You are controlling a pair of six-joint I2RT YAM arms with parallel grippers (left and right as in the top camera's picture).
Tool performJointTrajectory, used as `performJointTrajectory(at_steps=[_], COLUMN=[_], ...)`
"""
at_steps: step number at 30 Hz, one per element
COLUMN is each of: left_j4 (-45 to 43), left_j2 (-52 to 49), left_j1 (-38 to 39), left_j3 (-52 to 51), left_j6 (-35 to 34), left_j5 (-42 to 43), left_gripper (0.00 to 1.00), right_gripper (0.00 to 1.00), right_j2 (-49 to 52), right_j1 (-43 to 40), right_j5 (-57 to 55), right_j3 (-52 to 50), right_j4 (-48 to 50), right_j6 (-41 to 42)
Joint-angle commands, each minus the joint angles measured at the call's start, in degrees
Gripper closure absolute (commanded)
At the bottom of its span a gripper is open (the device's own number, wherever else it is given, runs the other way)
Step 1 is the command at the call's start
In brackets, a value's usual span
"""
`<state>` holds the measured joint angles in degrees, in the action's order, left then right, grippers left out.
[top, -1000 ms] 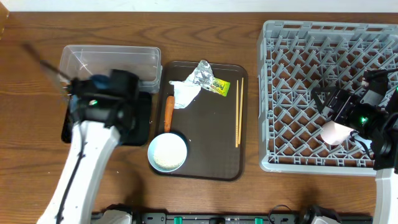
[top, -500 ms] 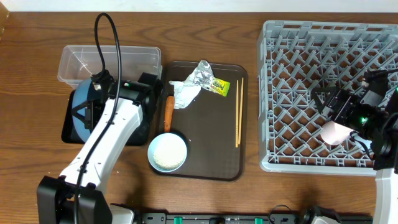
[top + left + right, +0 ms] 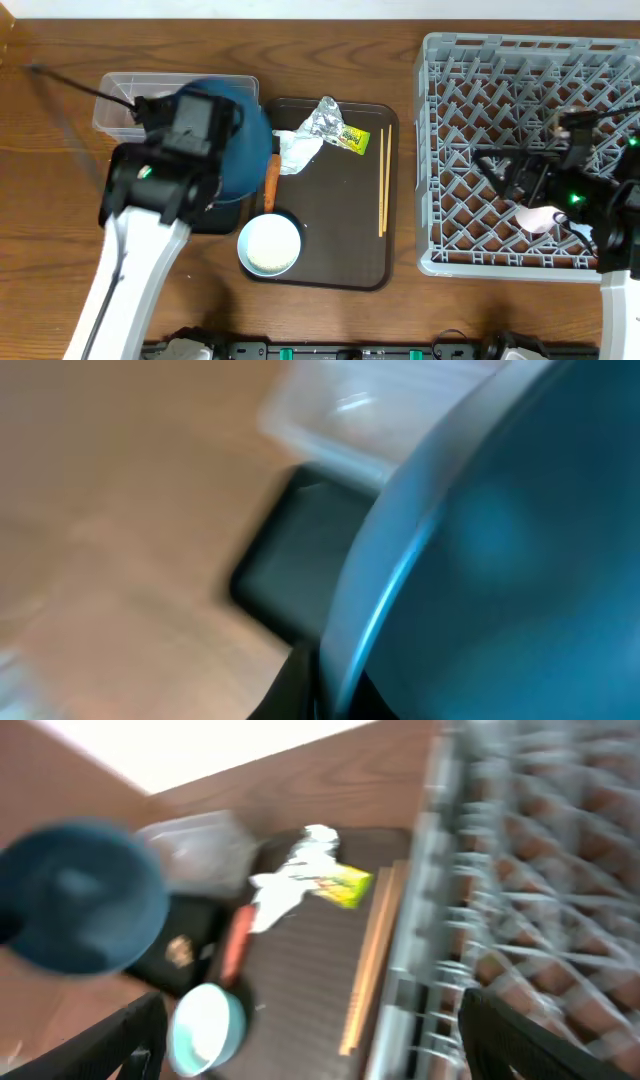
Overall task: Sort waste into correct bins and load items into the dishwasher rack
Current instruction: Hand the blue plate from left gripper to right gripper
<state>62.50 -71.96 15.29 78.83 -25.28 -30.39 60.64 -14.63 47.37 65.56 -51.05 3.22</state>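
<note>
Dishwasher rack [image 3: 470, 80] fills the right of the wooden surface [image 3: 50, 250]. The brown serving tray [image 3: 340, 240] at centre has not changed. It carries the white bowl [image 3: 270, 245], carrot [image 3: 271, 180], chopsticks [image 3: 383, 180], napkin [image 3: 295, 152], foil [image 3: 322, 118] and wrapper [image 3: 352, 138].

The dark blue bowl [image 3: 240, 130] has moved most. Half a second ago it was held high over the black tray [image 3: 225, 212]. Now it is raised and tipped above the spot where the clear tub [image 3: 120, 90], black tray and serving tray meet. That suggests its emptying is done and the carry across to the rack is starting.

The pink cup [image 3: 537, 218] lies among the pegs near the rack's front edge. The right arm was over it a second ago and has since drawn back, so that item looks loaded.

The left arm rises from the front edge with its wrist lifted high, and the left claw [image 3: 330, 680] pinches the bowl's rim. The right arm hovers over the rack's middle. The right claw [image 3: 320, 1045] is spread wide and holds nothing.
</note>
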Motion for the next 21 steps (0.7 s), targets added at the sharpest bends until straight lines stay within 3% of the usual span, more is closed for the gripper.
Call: performJointTrajectory(at_steps=[1,8,15,17,19,20,21], left_j4=[-2.8,-5.2,-7.1,-7.5,-7.9,-8.1,-8.2], left_j2=[4.5,6.8,6.7,6.7,6.6,6.6,6.5], left_j1=[0.0,2.3,8.9,10.8,12.2,12.7,13.1], left_j3=[1.3,1.3,1.3,1.3,1.3,1.3,1.3], left_j6=[5.6,7.3,7.2,7.3,7.3,7.3,7.3], left_j5=[18.4,36.6,39.0,38.9,38.9,38.9,38.9], left_gripper=[0.94,0.94,0.94,0.94,0.94,0.94,0.94], right_gripper=[0.16,0.15,0.20,0.36,0.65,0.88,0.99], right_j2=[0.3,3.0,8.8,10.0,10.6,10.6,10.5], right_j1=[5.3,22.2,32.8,33.8,34.0,34.0,33.8], right_j5=[8.2,1.0,-11.6,-11.6,-11.6,-11.6,-12.6], right_j3=[0.4,0.4,0.4,0.4,0.4,0.4,0.4], right_j4=[0.9,8.4,15.7,17.9,19.1,19.3,19.3], right_j6=[-2.9,-1.8,3.6,4.1,5.1,5.1,5.1])
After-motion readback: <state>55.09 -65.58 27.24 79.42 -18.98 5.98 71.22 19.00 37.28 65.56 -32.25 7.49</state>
